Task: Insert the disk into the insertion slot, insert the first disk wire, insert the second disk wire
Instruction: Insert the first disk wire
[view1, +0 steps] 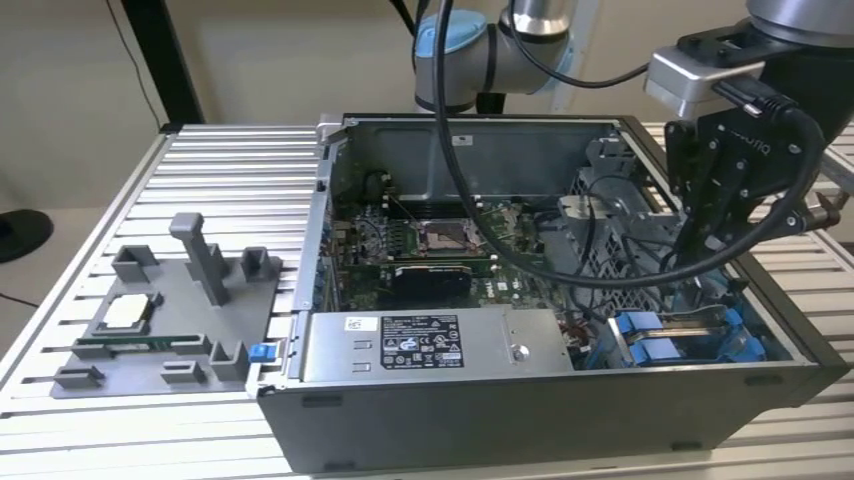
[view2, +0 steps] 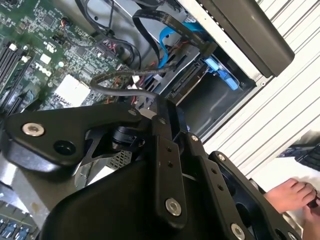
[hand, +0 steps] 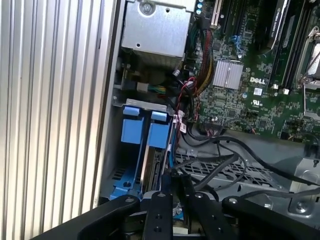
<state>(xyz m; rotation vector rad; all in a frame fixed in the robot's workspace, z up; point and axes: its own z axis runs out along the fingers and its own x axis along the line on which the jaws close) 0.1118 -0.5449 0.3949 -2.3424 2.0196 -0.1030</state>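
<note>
The disk (hand: 150, 167) stands on edge in the insertion slot (hand: 131, 131), between blue plastic pieces, at the case's front corner on the exterior view's right (view1: 667, 350). My gripper (view1: 691, 295) reaches down into the case right above this bay. In both wrist views its fingers (hand: 162, 192) are drawn together at the tips (view2: 161, 107), shut on the end of a black wire (view2: 120, 90). That wire trails off over the perforated cage. The disk's connector edge (view2: 185, 80) lies just past the fingertips. A second black flat cable (view2: 170, 20) and a blue cable (view2: 162, 45) hang near it.
The silver power-supply box (view1: 427, 345) sits along the case's front wall, with the motherboard (view1: 441, 245) behind it. A perforated grey cage (hand: 220, 172) lies beside the bay. A grey fixture (view1: 160, 320) rests on the ribbed table. A person's hand (view2: 295, 192) is outside the case.
</note>
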